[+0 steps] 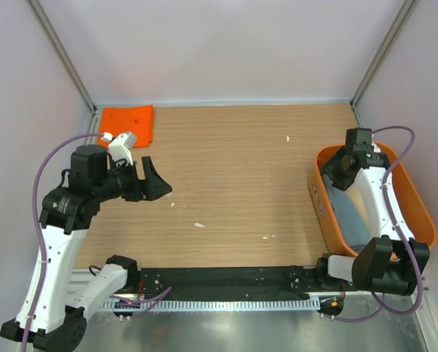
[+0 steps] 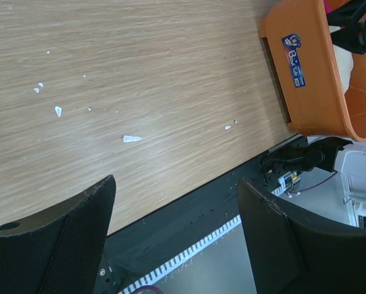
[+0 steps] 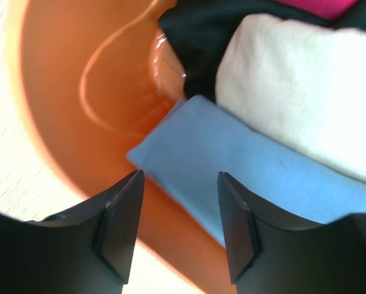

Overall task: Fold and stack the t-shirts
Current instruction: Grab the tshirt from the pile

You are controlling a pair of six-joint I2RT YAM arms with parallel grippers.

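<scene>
A bright orange t-shirt (image 1: 128, 123) lies folded flat at the table's back left. The other t-shirts sit in the orange plastic tub (image 1: 320, 209) at the right. In the right wrist view they are a grey-blue one (image 3: 244, 165), a beige one (image 3: 299, 86), a dark one (image 3: 195, 37) and a sliver of red (image 3: 317, 6). My right gripper (image 3: 179, 223) is open just above the grey-blue shirt's corner, inside the tub (image 3: 66, 79). It also shows in the top view (image 1: 341, 172). My left gripper (image 1: 156, 183) is open and empty, held above the left of the table, its fingers (image 2: 78, 233) wide apart.
The wooden table (image 1: 241, 169) has small white specks (image 2: 132, 138) on it. Grey walls close the back and sides. The black rail (image 1: 226, 282) with the arm bases runs along the near edge. The tub (image 2: 305, 73) stands by the right wall.
</scene>
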